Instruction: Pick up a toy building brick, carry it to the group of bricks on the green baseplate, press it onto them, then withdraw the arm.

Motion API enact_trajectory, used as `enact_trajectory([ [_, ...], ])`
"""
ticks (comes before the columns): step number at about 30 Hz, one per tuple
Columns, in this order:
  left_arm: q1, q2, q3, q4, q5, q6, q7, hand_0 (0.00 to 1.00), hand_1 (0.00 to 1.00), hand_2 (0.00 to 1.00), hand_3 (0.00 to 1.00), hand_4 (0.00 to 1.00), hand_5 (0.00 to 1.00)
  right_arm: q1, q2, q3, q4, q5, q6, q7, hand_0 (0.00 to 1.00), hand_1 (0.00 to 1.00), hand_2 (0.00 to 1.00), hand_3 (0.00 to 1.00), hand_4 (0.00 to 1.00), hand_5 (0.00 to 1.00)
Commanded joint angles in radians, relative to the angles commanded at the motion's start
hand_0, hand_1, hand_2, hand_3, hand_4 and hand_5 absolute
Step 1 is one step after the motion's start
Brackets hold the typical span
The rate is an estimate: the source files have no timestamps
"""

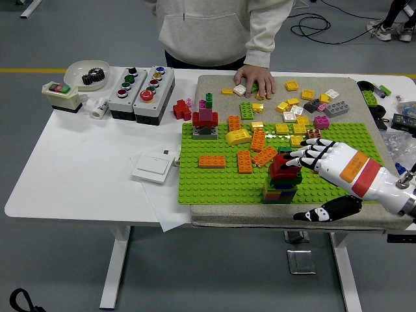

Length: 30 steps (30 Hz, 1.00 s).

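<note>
The robot's right hand [325, 159] reaches in over the green baseplate [221, 182], its black-and-white fingers [304, 156] stretched nearly flat and resting against the red brick [284, 168] that caps the multicoloured brick stack [281, 185]. The fingers are extended, not wrapped round anything; the thumb [318, 212] hangs apart below, clear of the stack. The red brick sits directly under the fingertips, on top of the stack. Loose orange bricks [250, 156] lie beyond the fingertips to their far side; a yellow curved brick [238, 136] lies farther off the same way. At the table's [78, 162] far edge a person's hand [255, 78] rests on the grey mat [273, 221] among scattered small bricks.

The step in hand looks to be the pressing. To do it well, the push should run straight down through the stack's centre, so the tall column does not tip away from the fingers. Whether the studs are fully seated cannot be told from here. The withdrawal should first lift clear, avoiding any sideways drag on the brick
</note>
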Motion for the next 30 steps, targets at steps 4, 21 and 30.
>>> enact_trajectory([
  [4,0.0,0.0,0.0,0.0,-0.002,0.0,0.0,0.669,0.698,0.719,0.587,0.674,0.664,-0.002,-0.002,0.0,-0.001,-0.002,0.002,0.001,0.845,0.764,0.787,0.763,0.963,0.678],
  [21,-0.002,0.001,0.0,-0.001,-0.001,-0.001,0.001,0.667,0.698,0.719,0.588,0.674,0.663,0.003,0.005,-0.015,-0.007,-0.01,0.005,-0.003,0.843,0.763,0.785,0.756,0.959,0.672],
  [30,-0.002,0.001,0.0,-0.001,0.0,-0.001,0.001,0.667,0.698,0.718,0.588,0.674,0.664,-0.002,0.003,-0.014,0.009,-0.023,0.002,-0.007,0.832,0.762,0.784,0.752,0.957,0.664],
])
